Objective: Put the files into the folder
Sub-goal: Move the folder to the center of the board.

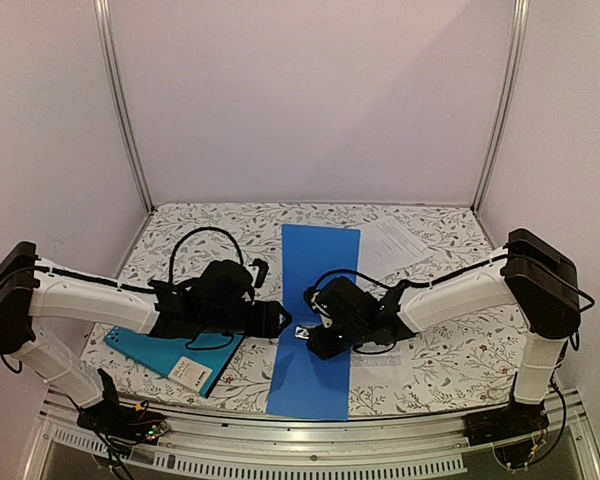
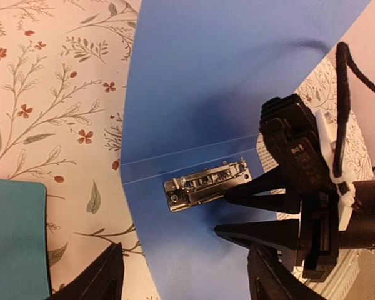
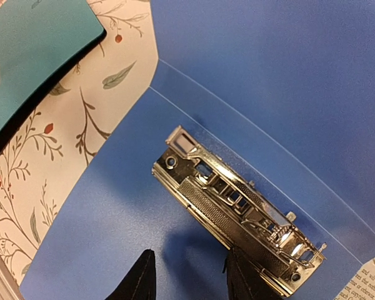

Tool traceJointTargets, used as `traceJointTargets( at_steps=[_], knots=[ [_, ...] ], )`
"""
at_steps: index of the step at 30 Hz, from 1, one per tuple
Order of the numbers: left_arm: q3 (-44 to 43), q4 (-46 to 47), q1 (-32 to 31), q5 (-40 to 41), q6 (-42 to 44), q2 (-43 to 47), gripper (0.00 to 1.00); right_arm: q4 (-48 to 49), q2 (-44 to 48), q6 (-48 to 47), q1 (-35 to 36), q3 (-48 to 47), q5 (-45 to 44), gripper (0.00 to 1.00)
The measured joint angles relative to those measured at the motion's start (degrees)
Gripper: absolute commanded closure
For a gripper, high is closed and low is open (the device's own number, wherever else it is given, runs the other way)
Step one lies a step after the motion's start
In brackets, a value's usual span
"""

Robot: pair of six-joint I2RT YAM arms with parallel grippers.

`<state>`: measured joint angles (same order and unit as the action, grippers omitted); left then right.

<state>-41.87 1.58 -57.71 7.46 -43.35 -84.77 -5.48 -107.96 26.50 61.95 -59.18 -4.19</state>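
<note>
The teal folder lies closed at the front left, with a white label at its near corner; its corner also shows in the wrist views. One printed white sheet of the files lies at the back right, and another peeks out under the right arm. My left gripper hovers open. My right gripper is partly closed, one finger against the metal clip.
A plain blue folder lies open in the middle of the floral table, its metal clip near the fold line. Both grippers meet over this clip. Walls and frame posts close in the back and sides.
</note>
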Motion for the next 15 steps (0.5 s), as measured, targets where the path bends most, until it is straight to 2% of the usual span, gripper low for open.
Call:
traceJointTargets(
  at_steps=[8, 15],
  knots=[
    [-1.55, -0.52, 4.39, -2.71, 2.01, -3.02, 0.33, 0.13, -0.24, -1.62, -1.88, -1.03, 3.85, 0.58],
    [-6.4, -0.66, 6.05, -7.23, 4.37, -7.89, 0.33, -1.2, 5.18, -3.89, -2.56, 0.0, 7.91, 0.58]
  ],
)
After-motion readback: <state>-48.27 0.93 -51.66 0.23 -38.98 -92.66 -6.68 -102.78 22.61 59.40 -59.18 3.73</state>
